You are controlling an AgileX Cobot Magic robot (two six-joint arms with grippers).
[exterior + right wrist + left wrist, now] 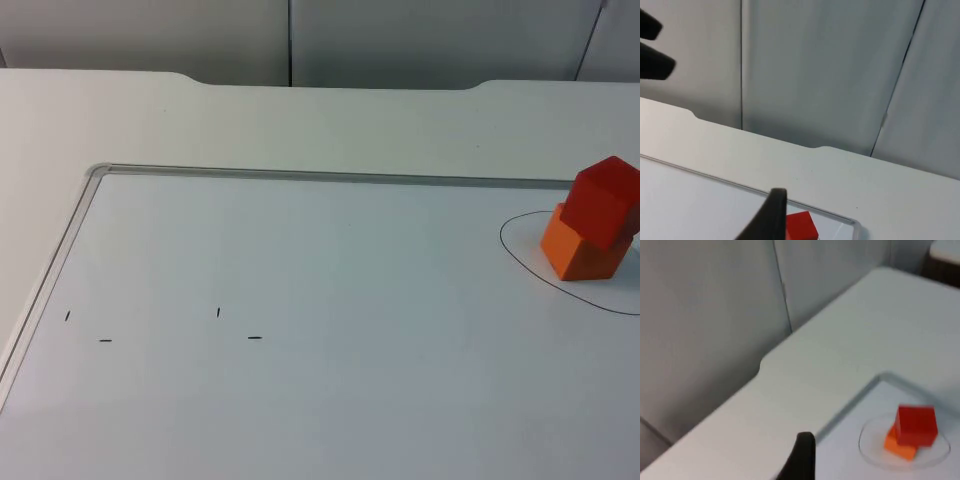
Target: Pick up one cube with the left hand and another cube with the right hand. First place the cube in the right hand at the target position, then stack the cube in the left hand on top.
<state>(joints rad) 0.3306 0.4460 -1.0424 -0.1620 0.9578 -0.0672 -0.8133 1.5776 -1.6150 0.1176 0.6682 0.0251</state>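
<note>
While our two grippers' jaws cannot be judged, we see the red cube (604, 200) skewed atop the orange cube (580, 256) inside the drawn outline (515, 252), far right on the whiteboard (300, 300).

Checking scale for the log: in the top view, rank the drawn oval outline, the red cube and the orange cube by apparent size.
1. Drawn oval outline, widest, running past the picture's edge.
2 and 3. Red cube and orange cube: look alike; red covers part of orange, so unranked.

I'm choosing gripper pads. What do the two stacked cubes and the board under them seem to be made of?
Red cube and orange cube: probably painted wood or plastic; flat, matte, sharp-edged faces. Board: likely a whiteboard; smooth white surface, metal-looking rim, pen marks.
</note>
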